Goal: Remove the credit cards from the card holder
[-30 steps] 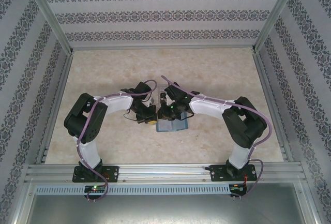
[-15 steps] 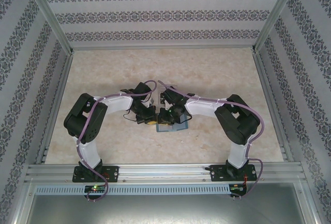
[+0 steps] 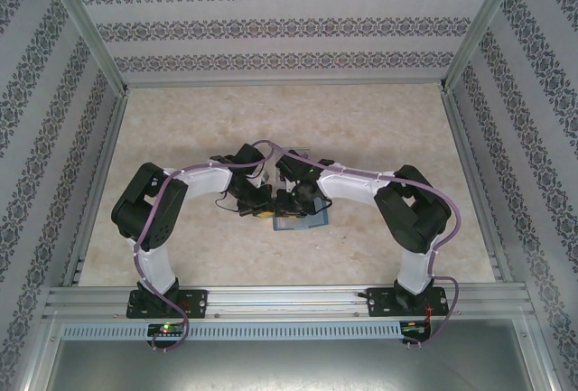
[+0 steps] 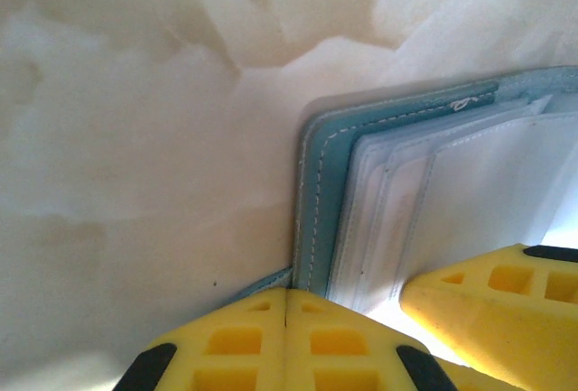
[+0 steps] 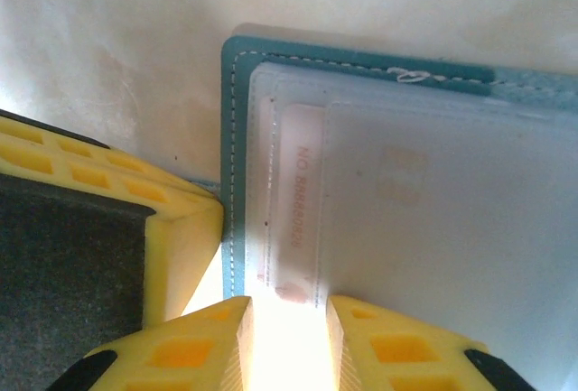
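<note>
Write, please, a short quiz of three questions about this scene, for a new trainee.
1. True or false: the card holder lies folded shut on the table.
2. The jaws of the right gripper stand: A) pressed together; B) apart, with a gap; C) clamped on a dark card.
3. Fill in: the pale credit card inside the clear sleeve carries ___ print.
Key: 1 false, it lies open; 2 B; 3 reddish.
</note>
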`<state>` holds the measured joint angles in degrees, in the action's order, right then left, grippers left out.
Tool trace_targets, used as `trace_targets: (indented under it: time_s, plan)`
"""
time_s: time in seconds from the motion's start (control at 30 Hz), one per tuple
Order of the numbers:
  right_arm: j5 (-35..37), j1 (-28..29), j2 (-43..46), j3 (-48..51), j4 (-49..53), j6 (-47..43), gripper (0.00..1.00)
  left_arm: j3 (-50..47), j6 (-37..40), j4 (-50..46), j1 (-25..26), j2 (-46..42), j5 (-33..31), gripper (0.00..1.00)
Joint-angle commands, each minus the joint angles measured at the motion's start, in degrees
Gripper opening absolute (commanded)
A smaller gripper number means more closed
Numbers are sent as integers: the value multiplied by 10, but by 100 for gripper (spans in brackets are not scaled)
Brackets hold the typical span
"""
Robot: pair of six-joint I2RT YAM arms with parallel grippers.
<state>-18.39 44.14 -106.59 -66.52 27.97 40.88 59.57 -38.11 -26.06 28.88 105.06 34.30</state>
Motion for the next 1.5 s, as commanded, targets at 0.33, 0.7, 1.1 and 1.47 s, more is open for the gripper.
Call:
trace_targets:
  time_s: [0.33,0.7,1.1,1.47]
  plan:
    - [91,15,-6,-42,108,-36,35,3,10,-29,6,1,-9,0]
    - [131,17,0,-55,148,-46,39,-2,7,-28,6,-2,-12,0]
    - [177,17,19,-64,187,-54,45,1,6,-29,6,-2,-10,0]
    - [191,18,30,-69,205,-54,46,0,8,-31,6,-2,-11,0]
